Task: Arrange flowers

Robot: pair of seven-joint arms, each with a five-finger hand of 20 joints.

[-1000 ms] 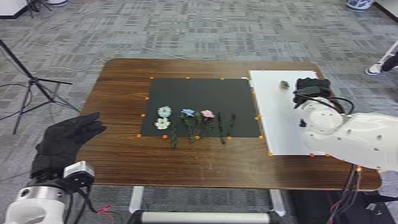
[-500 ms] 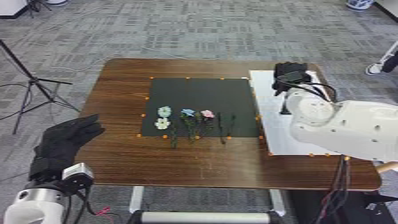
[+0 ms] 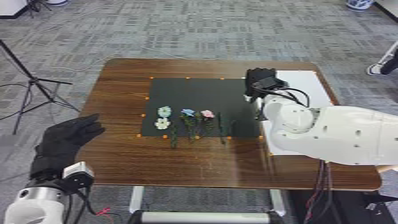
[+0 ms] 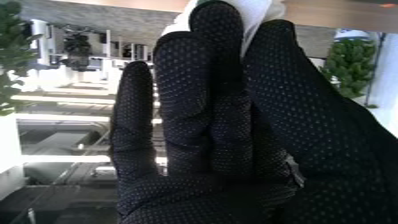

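"Okay, quick, where's the stuff?"

"Pale blue-green flower [image 3: 164, 111], white flower [image 3: 163, 123], blue flower [image 3: 187, 112], pink flower [image 3: 207, 114], all on the black mat [image 3: 204, 92]. Thin dark stems [image 3: 223, 131] beside them, some ends past its near edge."

"Hands?"

"Right hand [image 3: 260, 79] is over the seam of mat and white sheet [image 3: 306, 97], well apart from the flowers. Fingers bent, with a gap beside the outer one, thumb alongside. Something white [image 4: 258, 7] is by the fingertips; can't tell what, or whether it's gripped. Left hand [image 3: 67, 134] is off the table's [image 3: 200, 165] left edge, nearly closed."

"Risks?"

"If it's carrying a flower, a loose hold could let it twist or drop. Coming in low, the glove could drag the nearest stems; they look light and loose."

"And placing?"

"Blossoms sit close, so a wide hand might knock the pink one. I'd come from above, release, lift straight off."
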